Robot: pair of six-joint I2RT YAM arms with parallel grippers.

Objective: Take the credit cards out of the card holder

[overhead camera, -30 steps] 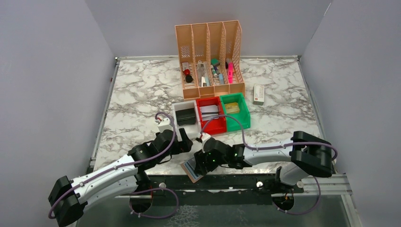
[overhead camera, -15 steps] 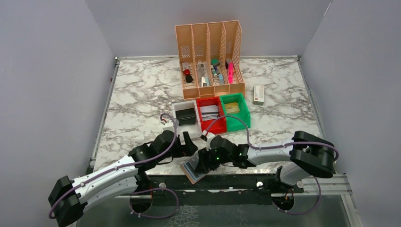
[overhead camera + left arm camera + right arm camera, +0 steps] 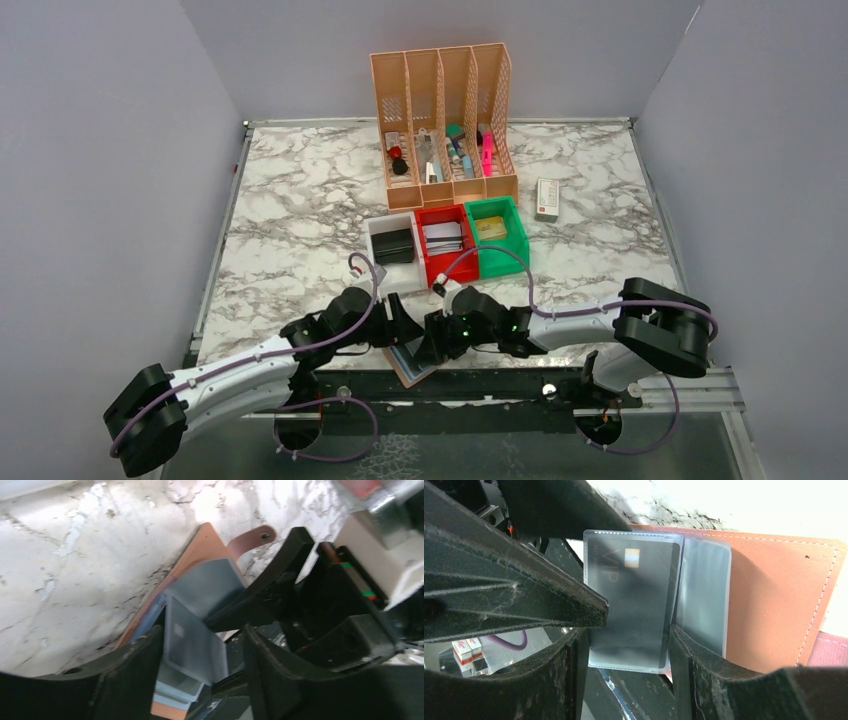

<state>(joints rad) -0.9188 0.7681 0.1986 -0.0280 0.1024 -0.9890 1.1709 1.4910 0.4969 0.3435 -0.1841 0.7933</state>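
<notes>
Extraction in hand: left gripper (image 3: 205, 635) fingers apart astride card (image 3: 634, 590), right gripper (image 3: 628, 630) clamp unclear; next, pinch card, draw it from holder (image 3: 774, 580).

From above, the left pincer (image 3: 402, 333) and right pincer (image 3: 432, 350) cover most of the card holder (image 3: 409, 374); only its near corner shows. Close up, the right pincer's fingers (image 3: 709, 680) hide the side edges of the card (image 3: 631, 605), so contact cannot be told. The rack's (image 3: 445, 125) contents are too small to name.

Top camera looks down; 2 wrist cameras share card holder (image 3: 774, 595).
</notes>
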